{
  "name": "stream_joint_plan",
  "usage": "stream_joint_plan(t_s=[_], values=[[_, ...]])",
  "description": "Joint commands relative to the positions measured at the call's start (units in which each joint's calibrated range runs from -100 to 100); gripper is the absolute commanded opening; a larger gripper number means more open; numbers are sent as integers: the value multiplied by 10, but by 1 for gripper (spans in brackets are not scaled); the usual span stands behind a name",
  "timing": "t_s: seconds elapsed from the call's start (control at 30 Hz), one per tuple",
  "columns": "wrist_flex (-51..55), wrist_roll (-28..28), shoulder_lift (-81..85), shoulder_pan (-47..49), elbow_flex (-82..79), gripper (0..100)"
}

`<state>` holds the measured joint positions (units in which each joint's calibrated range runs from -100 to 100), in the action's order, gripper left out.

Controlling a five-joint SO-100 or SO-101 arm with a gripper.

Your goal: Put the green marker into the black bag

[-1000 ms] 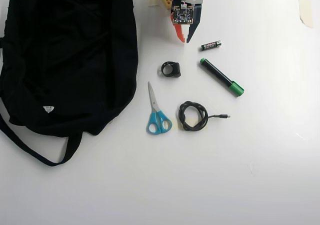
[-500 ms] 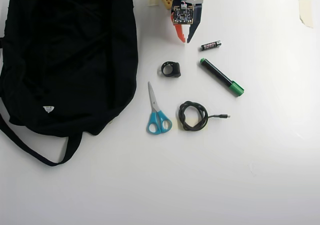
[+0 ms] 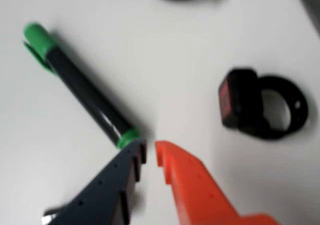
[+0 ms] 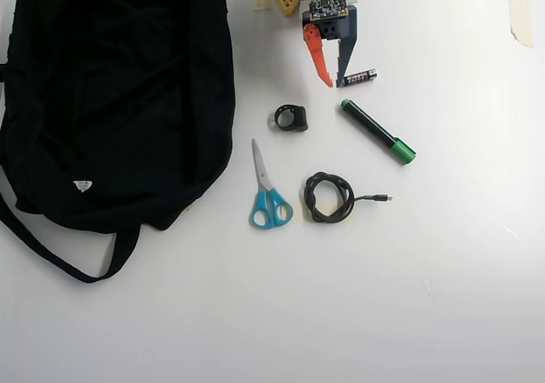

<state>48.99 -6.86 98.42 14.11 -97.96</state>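
Note:
The green marker [image 4: 377, 131] lies flat on the white table, right of centre in the overhead view, its green cap pointing lower right. In the wrist view the marker [image 3: 85, 92] lies diagonally, its green end just ahead of the dark fingertip. My gripper [image 4: 335, 84] hangs just above and left of the marker's end. In the wrist view the gripper [image 3: 150, 149] shows one dark blue and one orange finger with a narrow gap between the tips and nothing in them. The black bag [image 4: 119, 85] fills the left of the overhead view, far from the gripper.
A small black battery [image 4: 360, 77] lies right beside the gripper. A black ring-shaped gadget [image 4: 291, 117] sits left of the marker and also shows in the wrist view [image 3: 260, 105]. Blue-handled scissors [image 4: 268, 191] and a coiled black cable [image 4: 329, 197] lie below.

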Motion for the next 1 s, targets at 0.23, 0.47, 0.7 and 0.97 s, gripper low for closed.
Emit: stream_joint_plan(t_s=[0.23, 0.47, 0.7, 0.97], values=[[-218, 1, -121, -1, 7, 2], [-325, 6, -206, -2, 77, 2], [-370, 6, -295, -27, 193, 2], [-370, 6, -431, -39, 342, 2]])
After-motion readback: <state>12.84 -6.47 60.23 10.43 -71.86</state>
